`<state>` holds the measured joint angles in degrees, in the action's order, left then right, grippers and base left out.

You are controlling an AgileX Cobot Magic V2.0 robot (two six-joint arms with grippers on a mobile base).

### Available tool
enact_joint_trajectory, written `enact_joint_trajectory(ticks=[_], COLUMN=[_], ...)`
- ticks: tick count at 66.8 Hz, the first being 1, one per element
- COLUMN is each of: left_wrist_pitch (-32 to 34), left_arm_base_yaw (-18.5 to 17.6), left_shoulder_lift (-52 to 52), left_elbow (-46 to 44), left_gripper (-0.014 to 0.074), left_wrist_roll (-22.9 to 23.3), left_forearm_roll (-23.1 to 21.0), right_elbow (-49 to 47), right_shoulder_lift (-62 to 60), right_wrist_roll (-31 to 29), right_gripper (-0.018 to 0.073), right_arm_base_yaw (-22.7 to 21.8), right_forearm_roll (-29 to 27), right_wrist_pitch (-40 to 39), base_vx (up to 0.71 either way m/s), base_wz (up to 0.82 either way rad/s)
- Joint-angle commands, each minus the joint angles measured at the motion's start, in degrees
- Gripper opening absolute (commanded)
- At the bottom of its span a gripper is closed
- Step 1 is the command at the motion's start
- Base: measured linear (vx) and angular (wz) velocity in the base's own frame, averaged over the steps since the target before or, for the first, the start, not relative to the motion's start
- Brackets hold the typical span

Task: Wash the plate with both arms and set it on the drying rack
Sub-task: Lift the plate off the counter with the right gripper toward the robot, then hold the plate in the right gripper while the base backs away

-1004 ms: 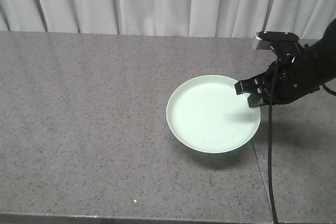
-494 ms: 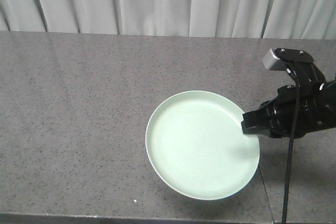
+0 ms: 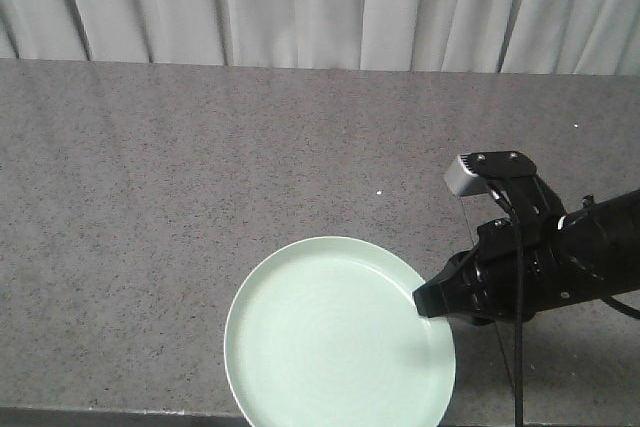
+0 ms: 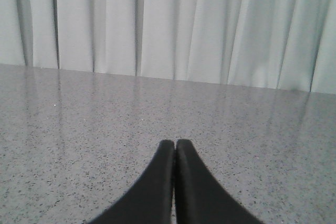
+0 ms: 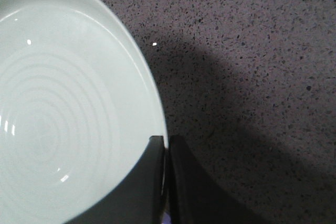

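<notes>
The pale mint-green plate (image 3: pixel 335 337) hangs above the speckled grey counter near its front edge, its lower part cut off by the frame. My right gripper (image 3: pixel 425 303) is shut on the plate's right rim; in the right wrist view the plate (image 5: pixel 63 108) fills the left and the two black fingers (image 5: pixel 155 177) pinch its rim, one inside and one outside. My left gripper (image 4: pixel 175 144) is shut on nothing, hovering over bare counter. The left arm does not show in the front view. The drying rack is out of view.
The grey speckled counter (image 3: pixel 200 167) runs the full width, with a seam (image 3: pixel 500 362) beside the plate on the right. White curtains (image 3: pixel 320 2) hang behind it. The counter's front edge (image 3: pixel 110 414) lies just below the plate.
My right gripper has carried the plate toward the front edge and to the left, away from the counter's middle right. The plate now looks larger and is partly cut off at the bottom.
</notes>
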<state>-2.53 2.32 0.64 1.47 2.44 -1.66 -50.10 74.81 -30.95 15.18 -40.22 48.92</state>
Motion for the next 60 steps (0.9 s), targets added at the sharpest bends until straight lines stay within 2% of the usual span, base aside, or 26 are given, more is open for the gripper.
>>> enact_joint_trajectory(ticks=[1, 60], left_wrist_pitch=[4.4, 4.4], left_arm_base_yaw=[-0.4, -0.4], left_shoulder_lift=[0.8, 0.8], left_elbow=[-1.5, -1.5], left_gripper=[-0.0006, -0.0006], left_wrist_roll=[0.0, 0.0], left_forearm_roll=[-0.4, -0.4], right_elbow=[-1.5, -1.5], right_shoulder_lift=[-1.6, -1.6], right_wrist_roll=[-0.6, -0.6], right_gripper=[-0.0001, -0.0001], right_arm_base_yaw=[0.1, 0.1], right_forearm_roll=[-2.5, -2.5], right_wrist_pitch=[-1.8, -1.2], base_vx=[0.0, 0.0], base_wz=[0.0, 0.0])
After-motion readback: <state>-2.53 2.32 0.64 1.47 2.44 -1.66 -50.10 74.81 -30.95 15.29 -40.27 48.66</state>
